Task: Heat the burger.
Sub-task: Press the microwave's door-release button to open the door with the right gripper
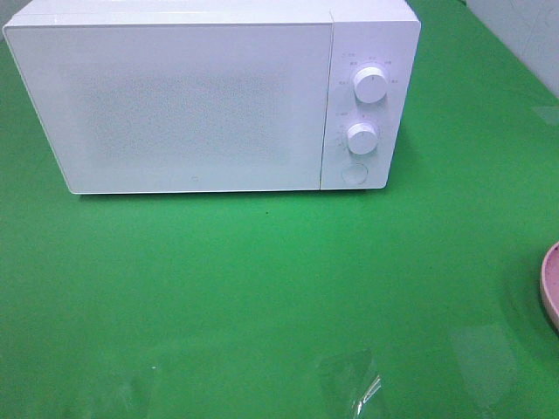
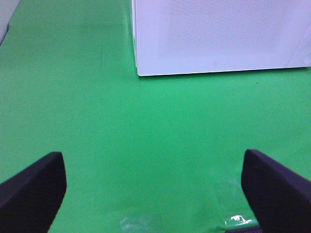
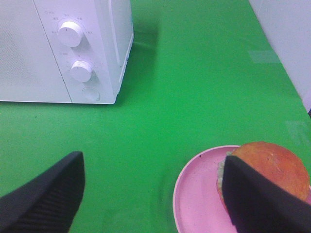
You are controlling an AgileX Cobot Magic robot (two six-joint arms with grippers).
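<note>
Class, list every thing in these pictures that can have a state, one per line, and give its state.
Microwave: door shut.
Burger: whole, resting on the plate, not gripped.
Plate: flat on the table, carrying the burger.
Left tool: open, empty.
Right tool: open, empty, one finger in front of the burger.

Prob. a robot lab w/ a mock kitchen corner, not a real home. The bench (image 1: pixel 262 288) is covered edge to edge in plain bright green sheet. The only kitchen items are a white microwave (image 1: pixel 201 96) by the far edge and a pink plate (image 3: pixel 199 194) w/ a burger (image 3: pixel 272 165) at the right edge. A bare pale wall (image 1: pixel 524 35) stands past the far right corner.
</note>
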